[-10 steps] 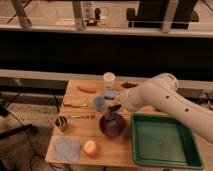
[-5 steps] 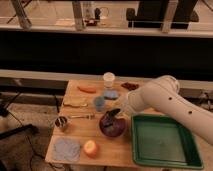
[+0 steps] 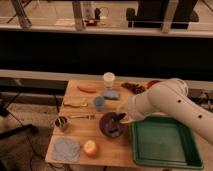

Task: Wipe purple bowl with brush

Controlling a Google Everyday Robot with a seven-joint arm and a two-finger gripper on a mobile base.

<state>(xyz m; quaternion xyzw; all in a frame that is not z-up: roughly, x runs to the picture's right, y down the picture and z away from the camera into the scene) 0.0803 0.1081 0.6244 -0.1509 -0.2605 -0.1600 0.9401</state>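
Where the gripper sits: gripper at the end of the white arm, high over the right rim of the purple bowl.
Change: half a second ago the tip hung nearer the bowl's back-left side; it has since swept right. The bowl has not moved.
Meaning: reads as a wiping stroke under way, so probably mid-task.
Grip: cannot tell whether it is clamped on anything.
Brush: not separable from the dark tip at the bowl.
Surface: wooden table, crowded. Blue cup sits just behind the bowl, green tray just beside it, silvery utensil on the far side.
Room: dim, with a railing and a dark chair beyond.
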